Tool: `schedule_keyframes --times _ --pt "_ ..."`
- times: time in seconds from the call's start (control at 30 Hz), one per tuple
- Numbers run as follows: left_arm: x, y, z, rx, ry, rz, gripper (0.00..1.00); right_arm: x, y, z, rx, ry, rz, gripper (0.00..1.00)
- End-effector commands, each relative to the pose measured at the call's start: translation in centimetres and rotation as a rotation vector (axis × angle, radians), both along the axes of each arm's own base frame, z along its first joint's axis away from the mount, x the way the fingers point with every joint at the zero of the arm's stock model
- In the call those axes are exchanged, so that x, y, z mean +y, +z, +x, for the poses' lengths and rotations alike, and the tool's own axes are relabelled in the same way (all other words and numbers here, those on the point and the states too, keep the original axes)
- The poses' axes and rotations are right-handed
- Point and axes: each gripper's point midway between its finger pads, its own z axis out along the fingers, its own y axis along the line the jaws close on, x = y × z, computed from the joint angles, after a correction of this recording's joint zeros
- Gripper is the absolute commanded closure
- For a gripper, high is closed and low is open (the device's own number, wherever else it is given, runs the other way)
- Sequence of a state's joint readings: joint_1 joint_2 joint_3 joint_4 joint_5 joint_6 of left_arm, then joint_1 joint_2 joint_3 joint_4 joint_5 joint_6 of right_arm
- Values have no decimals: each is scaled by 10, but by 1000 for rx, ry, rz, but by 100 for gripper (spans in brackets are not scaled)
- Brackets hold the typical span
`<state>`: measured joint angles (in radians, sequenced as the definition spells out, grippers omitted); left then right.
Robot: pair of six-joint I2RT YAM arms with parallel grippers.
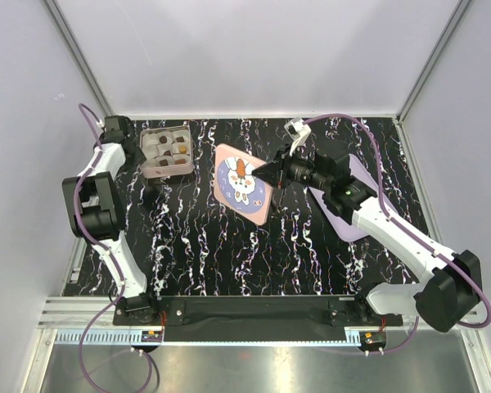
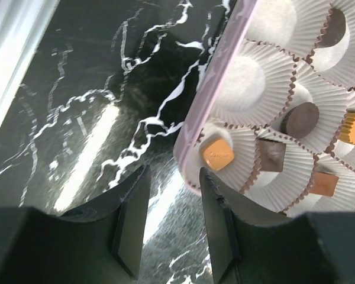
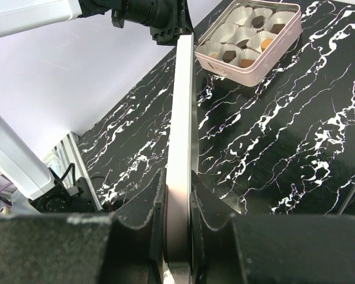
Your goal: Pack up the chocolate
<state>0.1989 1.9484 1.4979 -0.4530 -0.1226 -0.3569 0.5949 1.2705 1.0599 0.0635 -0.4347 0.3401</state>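
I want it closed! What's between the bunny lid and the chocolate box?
Only bare black table separates lid and box, clear in the top view.

Two robot arms, the left arm (image 1: pixel 94 201) and the right arm (image 1: pixel 393 233), at one black marbled table (image 1: pixel 229 254); one pink tin (image 3: pixel 272 56); one pink lid (image 1: pixel 240 184); nine white paper cups (image 2: pixel 242 83) in three rows of three; seven chocolates (image 3: pixel 229 56) — four dark brown, three tan-gold — one to a cup; two cups bare.
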Motion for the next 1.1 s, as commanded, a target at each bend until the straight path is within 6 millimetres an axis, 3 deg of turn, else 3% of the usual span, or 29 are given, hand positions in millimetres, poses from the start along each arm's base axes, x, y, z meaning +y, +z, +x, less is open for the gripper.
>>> schedule_keyframes --times 0.0,0.2,0.4,0.83,1.07 --pt "1 18 26 -100 -39 -8 56 2 15 2 -68 -1 24 100" --pt "4 0 23 -51 -11 -7 59 2 12 4 -68 -3 15 100" --pt "2 -13 16 -20 -8 -14 69 2 11 1 -83 10 17 100" --pt "-20 2 -4 4 -66 -37 99 9 18 -6 -42 42 98 100" --pt "-41 10 -30 10 -80 -78 100 9 23 -12 -11 48 140 100"
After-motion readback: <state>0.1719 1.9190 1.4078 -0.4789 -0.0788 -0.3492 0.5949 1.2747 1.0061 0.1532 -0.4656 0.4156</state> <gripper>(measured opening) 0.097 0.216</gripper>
